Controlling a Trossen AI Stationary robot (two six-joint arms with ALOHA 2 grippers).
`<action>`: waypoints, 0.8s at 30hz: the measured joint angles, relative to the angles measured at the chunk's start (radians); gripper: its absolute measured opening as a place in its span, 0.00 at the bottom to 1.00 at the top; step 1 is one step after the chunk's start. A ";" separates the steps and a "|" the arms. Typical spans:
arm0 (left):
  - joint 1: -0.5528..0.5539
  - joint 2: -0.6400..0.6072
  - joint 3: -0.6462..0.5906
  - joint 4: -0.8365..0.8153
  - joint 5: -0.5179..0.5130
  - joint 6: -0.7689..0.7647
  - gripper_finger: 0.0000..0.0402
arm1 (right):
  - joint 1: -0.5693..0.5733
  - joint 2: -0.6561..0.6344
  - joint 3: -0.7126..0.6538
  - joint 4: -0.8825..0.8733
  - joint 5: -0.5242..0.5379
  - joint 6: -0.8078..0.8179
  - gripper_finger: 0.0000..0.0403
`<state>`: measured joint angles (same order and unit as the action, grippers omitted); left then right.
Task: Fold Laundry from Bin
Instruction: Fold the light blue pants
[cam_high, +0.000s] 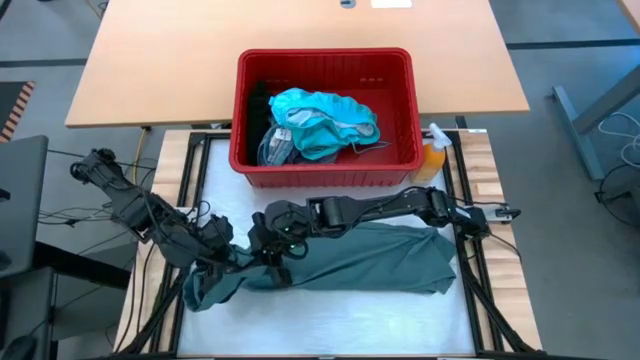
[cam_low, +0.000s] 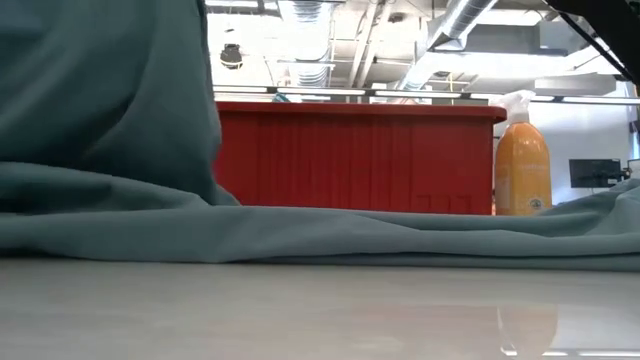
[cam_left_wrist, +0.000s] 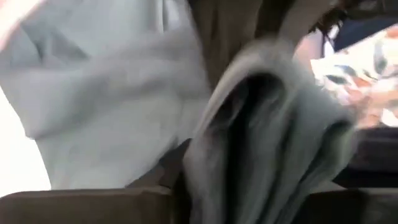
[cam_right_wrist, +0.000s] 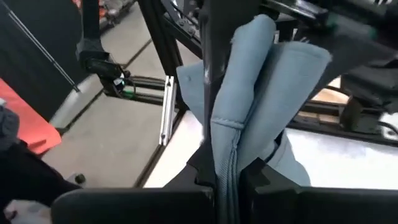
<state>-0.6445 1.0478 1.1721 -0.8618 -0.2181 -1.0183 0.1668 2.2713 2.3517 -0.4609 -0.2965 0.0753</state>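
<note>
**Grey-green garment pinched between two grippers on the bench**

Spread across the white bench (cam_high: 330, 315) in front of the red bin (cam_high: 325, 170): the dull grey-green garment (cam_high: 390, 262), lying long from side to side, bunched and lifted at its left end. Right gripper (cam_high: 270, 238) reached far over to that left end, fingers (cam_right_wrist: 252, 177) closed tight on a raised fold of the garment, clear in the right wrist view. Left gripper (cam_high: 222, 250) just beside it, at the same bunched end; cloth draped between its fingers in the left wrist view, but cannot tell whether clamped or loosened.

Inside the bin: bright teal laundry (cam_high: 325, 120) piled on top, a blue-grey striped cloth (cam_high: 277, 147) beside it, something black (cam_high: 258, 105) along the left wall. Orange spray bottle (cam_high: 432, 158) standing just outside the bin's right front corner.
</note>
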 joint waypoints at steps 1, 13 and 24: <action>0.001 -0.011 -0.001 -0.003 0.031 -0.025 0.32 | -0.003 -0.013 0.003 -0.031 0.001 -0.017 0.09; -0.030 -0.244 -0.002 -0.090 -0.243 -0.049 0.43 | -0.034 -0.204 -0.002 -0.376 0.015 -0.111 0.09; -0.224 -0.290 -0.274 0.029 -0.655 -0.103 0.43 | -0.164 -0.366 -0.002 -0.411 0.183 -0.007 0.09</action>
<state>-0.8684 0.7576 0.8985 -0.8328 -0.8727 -1.1215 0.0030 1.9058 2.3497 -0.8717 -0.1135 0.0686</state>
